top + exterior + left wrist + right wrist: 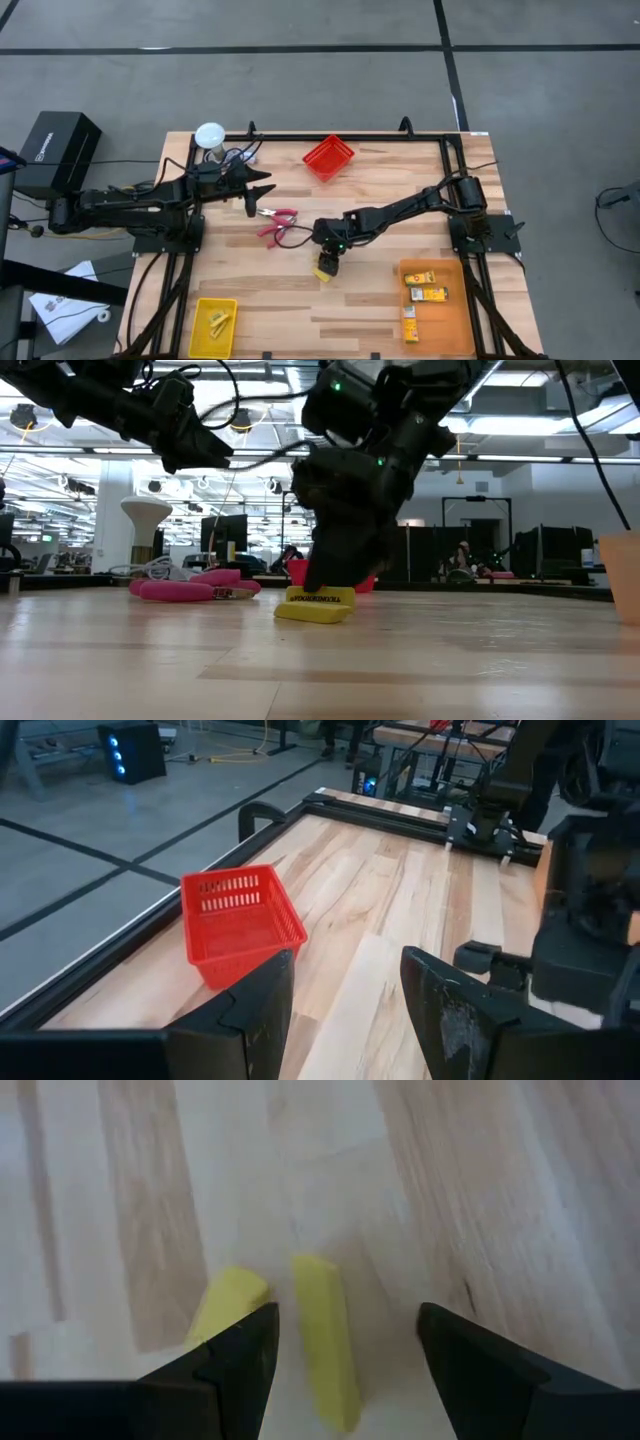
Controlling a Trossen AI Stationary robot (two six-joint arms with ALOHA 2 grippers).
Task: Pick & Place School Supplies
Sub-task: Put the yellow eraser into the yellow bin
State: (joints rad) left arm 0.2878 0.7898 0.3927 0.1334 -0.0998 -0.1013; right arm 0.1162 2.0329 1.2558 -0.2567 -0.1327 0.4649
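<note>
The right gripper (327, 262) hangs over two erasers (325, 273) mid-counter (380, 300). Pliers (277, 221) lie just beside it toward the left gripper (262, 190). One bin (329, 158) sits behind it; boxes (427, 294) fill another on its right.

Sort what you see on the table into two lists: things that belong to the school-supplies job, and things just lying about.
Job: yellow eraser, boxes, yellow pieces, under right gripper.
Lying about: white round object, pliers.
</note>
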